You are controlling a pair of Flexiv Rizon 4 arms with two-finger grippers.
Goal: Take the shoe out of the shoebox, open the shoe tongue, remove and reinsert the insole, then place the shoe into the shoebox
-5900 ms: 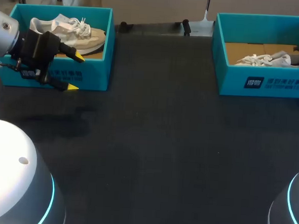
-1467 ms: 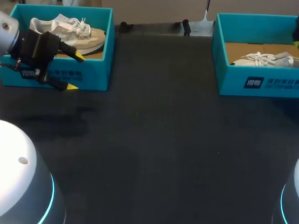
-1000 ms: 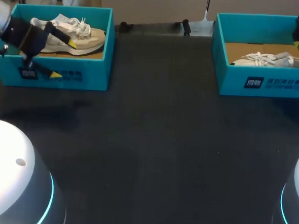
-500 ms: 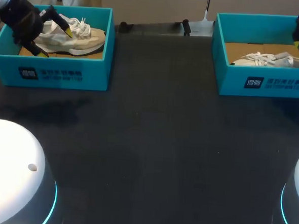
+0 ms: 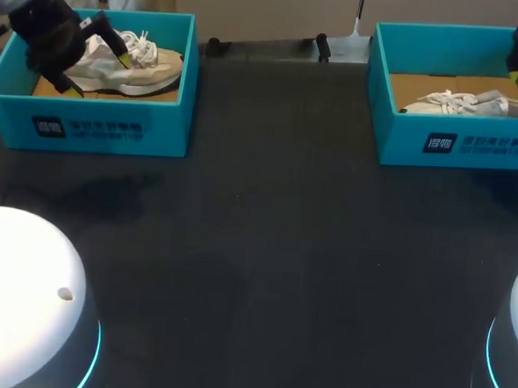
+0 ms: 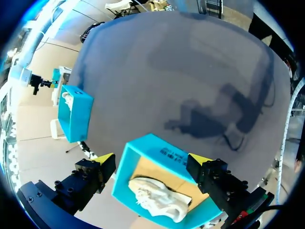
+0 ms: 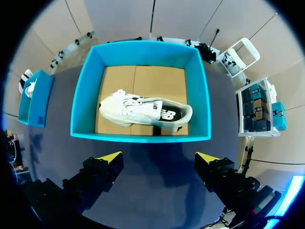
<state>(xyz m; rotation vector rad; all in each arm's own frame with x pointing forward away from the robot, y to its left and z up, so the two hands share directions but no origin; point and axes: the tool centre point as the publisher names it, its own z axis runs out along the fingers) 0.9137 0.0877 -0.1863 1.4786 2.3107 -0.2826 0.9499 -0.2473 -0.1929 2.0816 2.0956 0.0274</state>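
Observation:
A cream shoe [image 5: 135, 66] lies in the left teal shoebox [image 5: 113, 131] at the table's far left. My left gripper [image 5: 97, 74] hangs open just above that box, its yellow tips on either side of the shoe's heel end. In the left wrist view the gripper [image 6: 151, 158] is open over the box [image 6: 157, 151] and shoe [image 6: 159, 204]. A white shoe [image 5: 467, 103] lies in the right teal shoebox [image 5: 473, 144]. My right gripper [image 7: 158, 157] is open high above that box [image 7: 138, 136] and its shoe [image 7: 143, 112], touching neither.
The two boxes stand far apart on the dark table mat [image 5: 266, 230]. Small black feet and a grey stand base [image 5: 343, 48] sit at the far edge between them. My arms' white bases [image 5: 24, 303] fill the near corners.
My left gripper has risen from in front of the left box and moved back over it, above the shoe. The right arm has risen and its gripper has opened; both shoes have stayed in their boxes.

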